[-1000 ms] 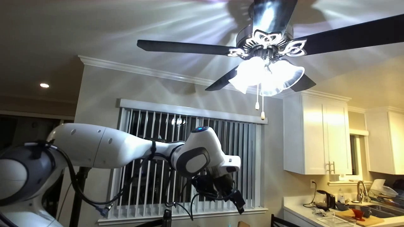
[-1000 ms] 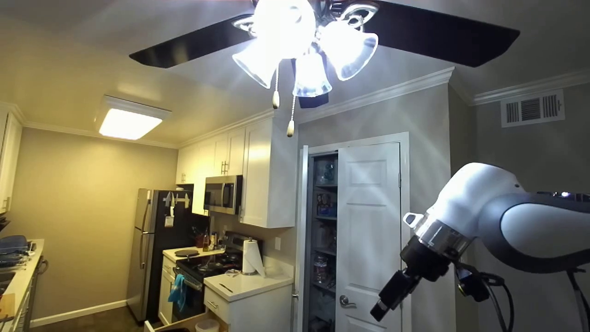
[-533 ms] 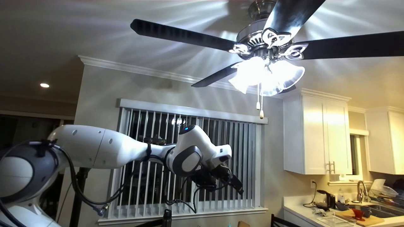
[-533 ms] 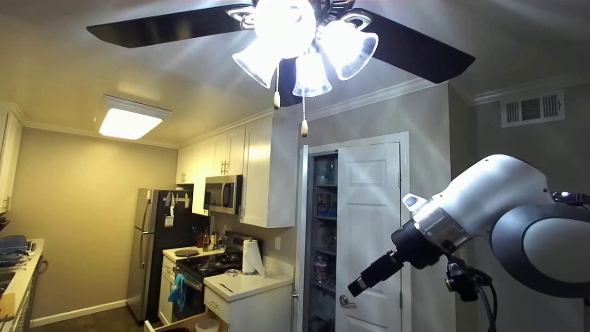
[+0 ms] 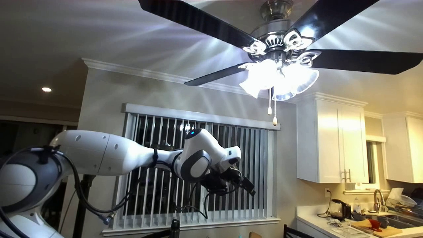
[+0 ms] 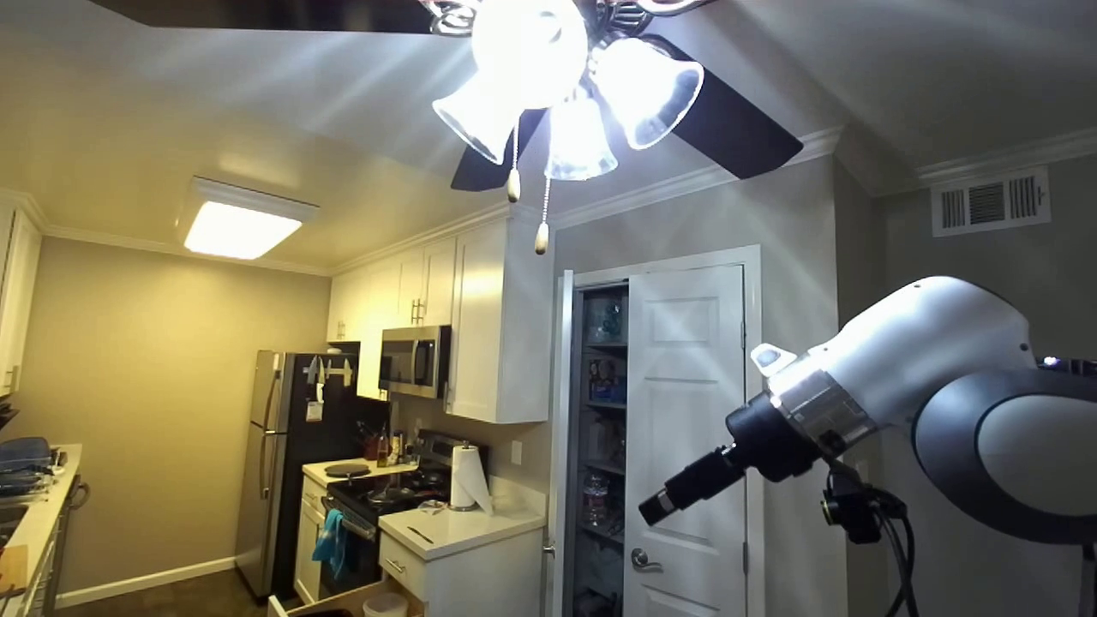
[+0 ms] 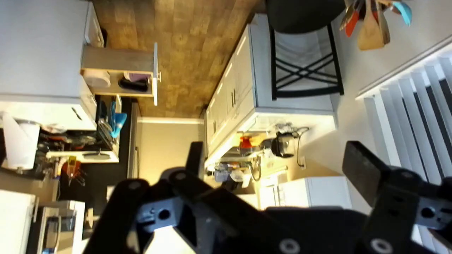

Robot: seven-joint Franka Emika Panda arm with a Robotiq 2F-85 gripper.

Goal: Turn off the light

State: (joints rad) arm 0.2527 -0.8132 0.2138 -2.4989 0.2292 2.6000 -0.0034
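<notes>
The light is a lit cluster of bell-shaped frosted shades under a fan with long dark blades. It also shows at the top of an exterior view. Two pull chains hang below it, a shorter pull and a longer pull. They also show in an exterior view as the shorter pull and the longer pull. My gripper is well below the pulls, pointing obliquely down, apart from them. In the wrist view my gripper is open with nothing between its fingers. The light is out of the wrist view.
Dark fan blades sweep around above the light. A window with vertical blinds stands behind the arm. White cabinets and a pantry door stand beyond. A black chair and an open drawer show in the wrist view.
My gripper has risen and tilted closer to level, moving up and left in an exterior view. The fan blades have turned. The longer pull sways slightly. The light stays lit.
</notes>
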